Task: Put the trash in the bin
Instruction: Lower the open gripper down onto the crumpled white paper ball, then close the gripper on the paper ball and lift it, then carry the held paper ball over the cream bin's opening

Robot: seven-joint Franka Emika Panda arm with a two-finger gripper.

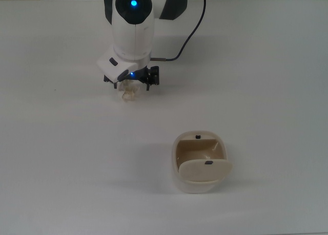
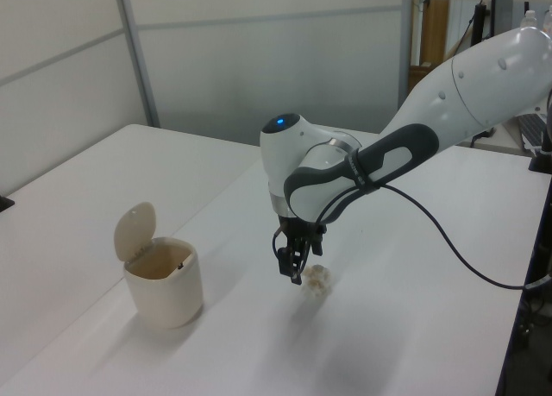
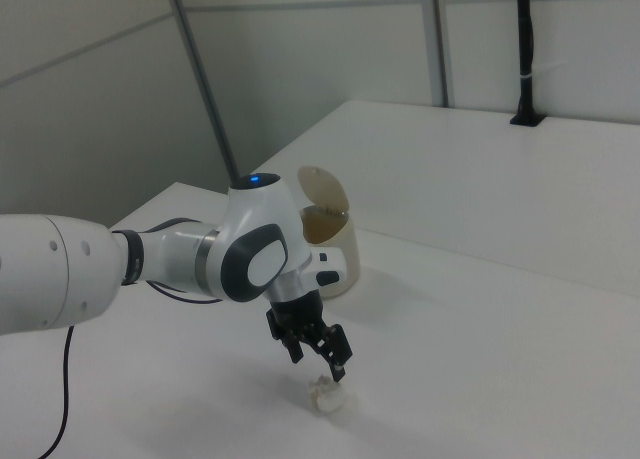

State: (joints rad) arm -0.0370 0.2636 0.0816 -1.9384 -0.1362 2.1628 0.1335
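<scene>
The trash (image 1: 129, 94) is a small crumpled off-white wad lying on the white table, also seen in the left view (image 2: 318, 279) and the right view (image 3: 328, 395). My gripper (image 1: 131, 85) hangs just above it, open, with a dark finger on either side and nothing held. The left view shows the gripper (image 2: 294, 270) close over the wad's left edge; in the right view the gripper (image 3: 320, 363) hovers a little above it. The cream bin (image 1: 176, 179) stands apart toward the top view's lower right, its lid (image 2: 135, 230) tipped up and the inside bare.
A black cable (image 1: 185, 41) trails from the arm across the table toward the top view's upper edge. White tabletop (image 1: 266, 66) spreads around both objects. The table's far edge meets grey wall panels (image 2: 198, 59). A black post (image 3: 524, 54) stands at the right view's far side.
</scene>
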